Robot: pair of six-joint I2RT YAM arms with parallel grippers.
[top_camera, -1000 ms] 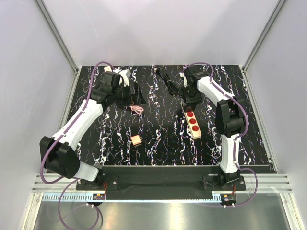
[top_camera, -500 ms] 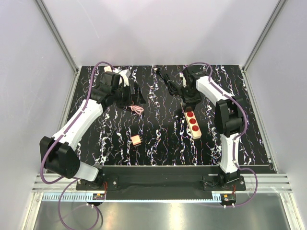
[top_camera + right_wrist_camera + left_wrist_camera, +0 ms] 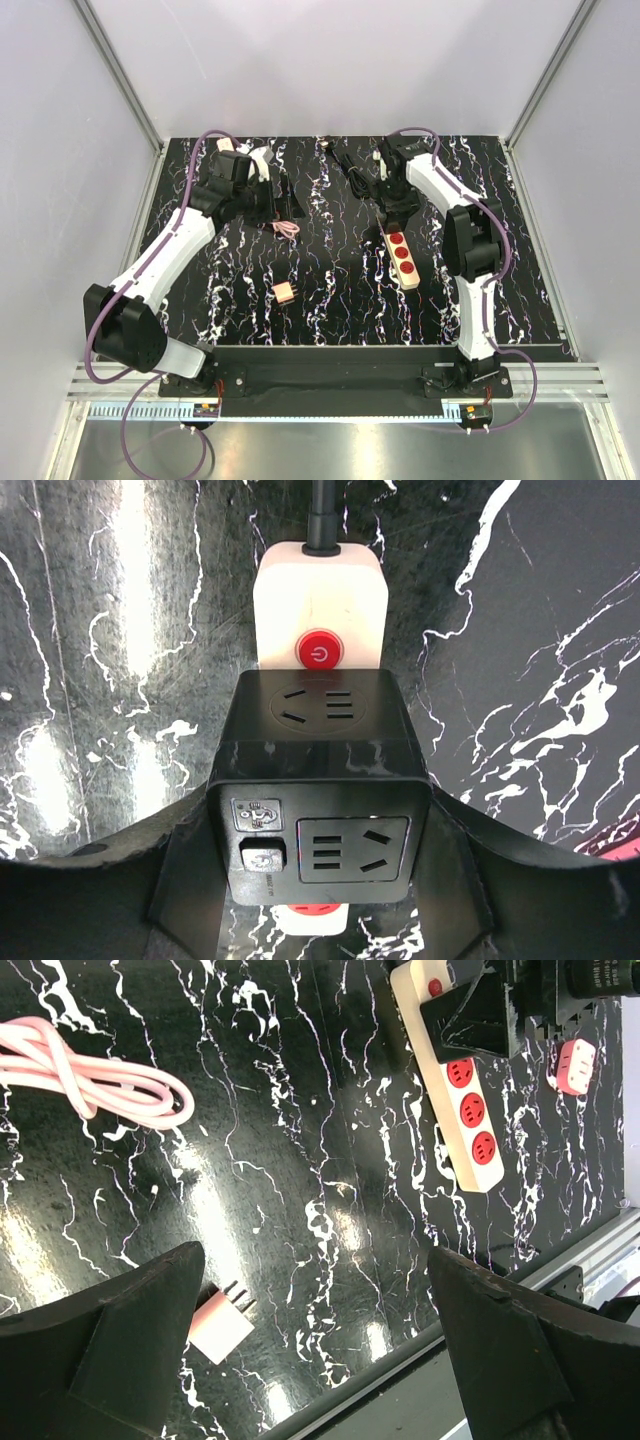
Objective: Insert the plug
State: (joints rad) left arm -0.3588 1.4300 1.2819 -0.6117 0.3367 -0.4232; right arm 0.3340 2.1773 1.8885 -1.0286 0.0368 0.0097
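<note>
A white power strip (image 3: pixel 402 257) with red sockets lies right of the table's middle; it also shows in the left wrist view (image 3: pixel 468 1120). My right gripper (image 3: pixel 392 205) is shut on a black adapter cube (image 3: pixel 320 810) that stands on the strip's far end, just below the red switch (image 3: pixel 318 650). I cannot tell how deep the cube sits. My right gripper (image 3: pixel 320 880) has one finger on each side of the cube. My left gripper (image 3: pixel 281 205) is open and empty above the table (image 3: pixel 315 1255). A small pink plug (image 3: pixel 284 291) lies loose on the table and also shows in the left wrist view (image 3: pixel 222 1325).
A coiled pink cable (image 3: pixel 287 228) lies under my left gripper and also shows in the left wrist view (image 3: pixel 90 1080). The strip's black cord (image 3: pixel 350 170) runs toward the far edge. Grey walls close in three sides of the black marbled table (image 3: pixel 330 310).
My right gripper has shifted slightly toward the far side with the black cube still in it. The left arm has not moved.
</note>
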